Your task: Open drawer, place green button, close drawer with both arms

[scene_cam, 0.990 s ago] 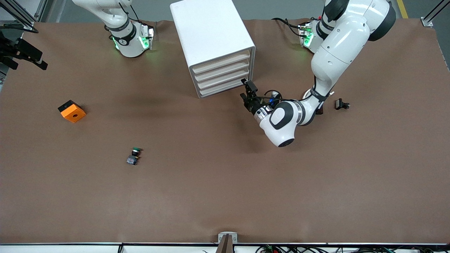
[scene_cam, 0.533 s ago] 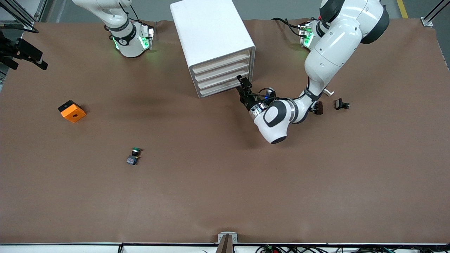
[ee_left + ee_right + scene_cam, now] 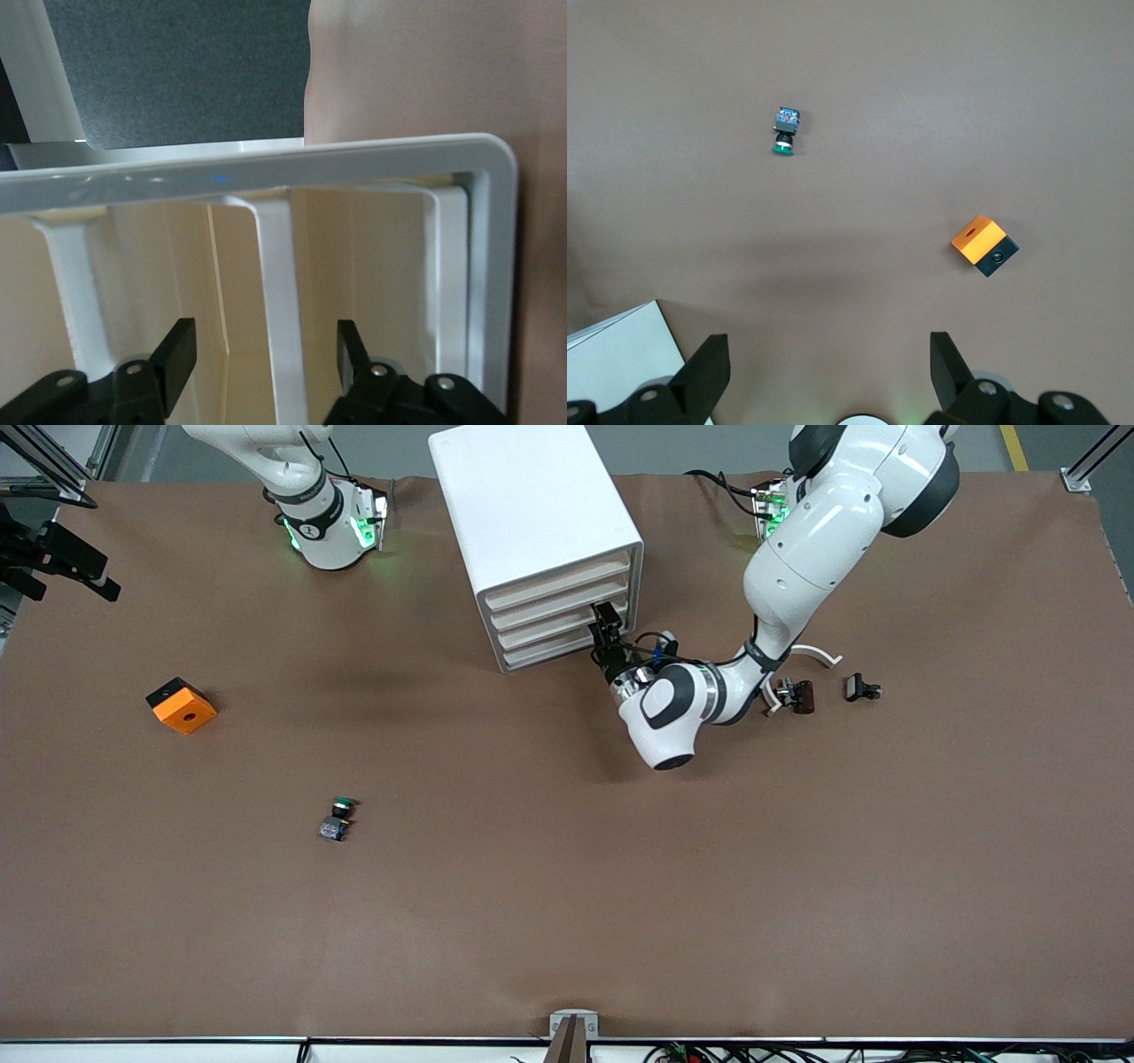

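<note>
The white cabinet [image 3: 532, 514] stands at the table's robot side, its four slat-front drawers [image 3: 560, 611] all shut. My left gripper [image 3: 607, 627] is open at the lower drawer fronts, at the end toward the left arm. In the left wrist view my left gripper [image 3: 266, 354] has its fingers on either side of a white slat [image 3: 276, 292], not closed on it. The green-capped button [image 3: 339, 819] lies on the table much nearer the front camera, and shows in the right wrist view [image 3: 784, 131]. My right gripper [image 3: 829, 363] is open and empty, waiting high near its base.
An orange square block [image 3: 182, 705] lies toward the right arm's end and shows in the right wrist view [image 3: 984, 245]. Two small black clips [image 3: 861, 688] and a white curved ring [image 3: 815, 654] lie toward the left arm's end, beside the left arm's elbow.
My left arm has swung toward the cabinet, bringing its open gripper from beside the drawer fronts right up to them. The right arm, button and block have not moved.
</note>
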